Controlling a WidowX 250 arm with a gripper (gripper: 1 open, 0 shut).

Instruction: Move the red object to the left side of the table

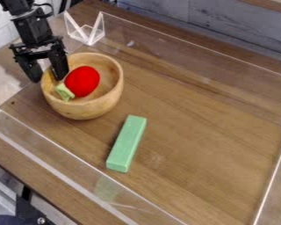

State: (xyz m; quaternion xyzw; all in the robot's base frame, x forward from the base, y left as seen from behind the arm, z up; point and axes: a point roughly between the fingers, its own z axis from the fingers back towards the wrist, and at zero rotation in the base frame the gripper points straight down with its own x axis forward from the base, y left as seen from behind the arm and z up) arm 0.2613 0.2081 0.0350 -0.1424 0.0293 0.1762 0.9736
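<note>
The red object (83, 80), a small rounded toy with a pale stub at its lower left, lies inside a wooden bowl (108, 100) at the table's (207, 105) upper left. My gripper (45, 72) hangs over the bowl's left rim, just left of the red object, pointing steeply down. Its black fingers (61, 68) stand apart and open, with the bowl's left rim between them. One finger is near the inside of the rim, the other outside it. Whether a finger touches the bowl I cannot tell.
A long green rectangular block (126, 143) lies on the wood in front of the bowl. Low clear acrylic walls (178, 42) edge the tabletop. A clear folded plastic piece (87, 29) stands behind the bowl near the back wall.
</note>
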